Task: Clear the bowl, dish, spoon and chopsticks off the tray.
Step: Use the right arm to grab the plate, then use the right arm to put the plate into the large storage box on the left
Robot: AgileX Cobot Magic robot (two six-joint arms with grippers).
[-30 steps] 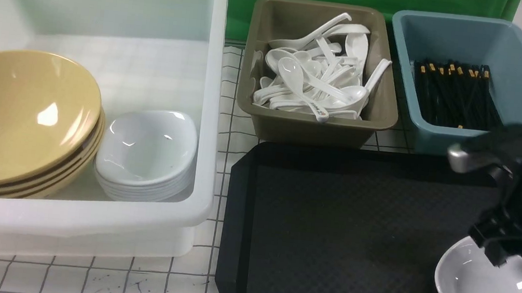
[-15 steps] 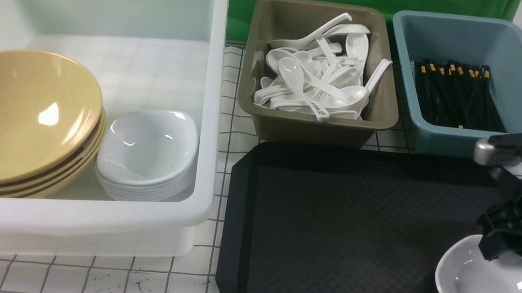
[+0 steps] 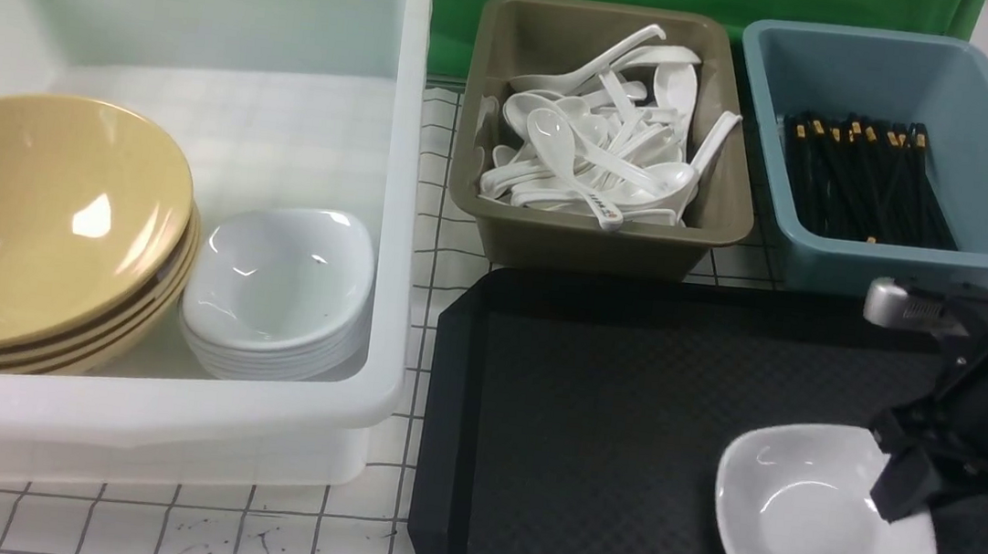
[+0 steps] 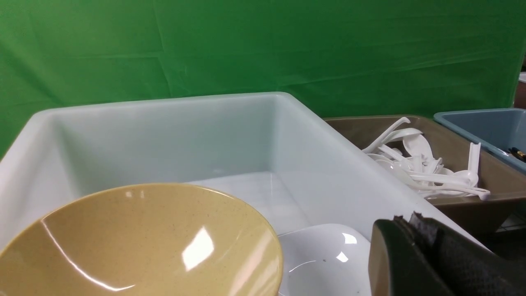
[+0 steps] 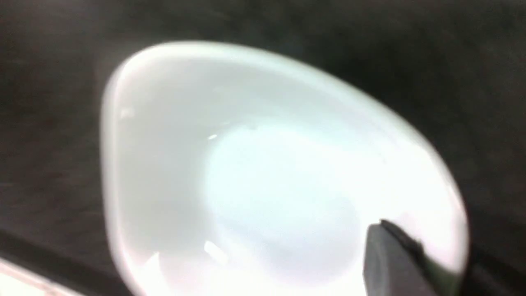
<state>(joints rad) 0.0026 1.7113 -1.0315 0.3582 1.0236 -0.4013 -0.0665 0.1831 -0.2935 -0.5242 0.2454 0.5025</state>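
Three of the four things already look dealt with, to judge from the front view: the large yellow bowl tops a stack in the white bin left of the tray; the marked spoon lies on the heap in the brown bin beyond the tray, its handle end at the near rim; and black chopsticks are gathered in the blue tub, beyond the tray towards its right. The white dish is over the tray's right part, its rim in the right claw. Whether it has been lifted quite clear, I can't be certain from this angle. With a long carry across the tray to the dish stack on its left, a dish pinched at one edge could swing or slip. Too low a pass could knock the white bin's wall, and a tilted set-down could catch the stack or the yellow bowls.

In the left wrist view, the left claw has its fingers together and nothing between them, near that white bin. If it stays there, the two arms might crowd each other at set-down.

In the right wrist view, blurred, one finger sits inside the dish and the claw is closed on its wall; smooth glaze and so small a bite could let it rotate.
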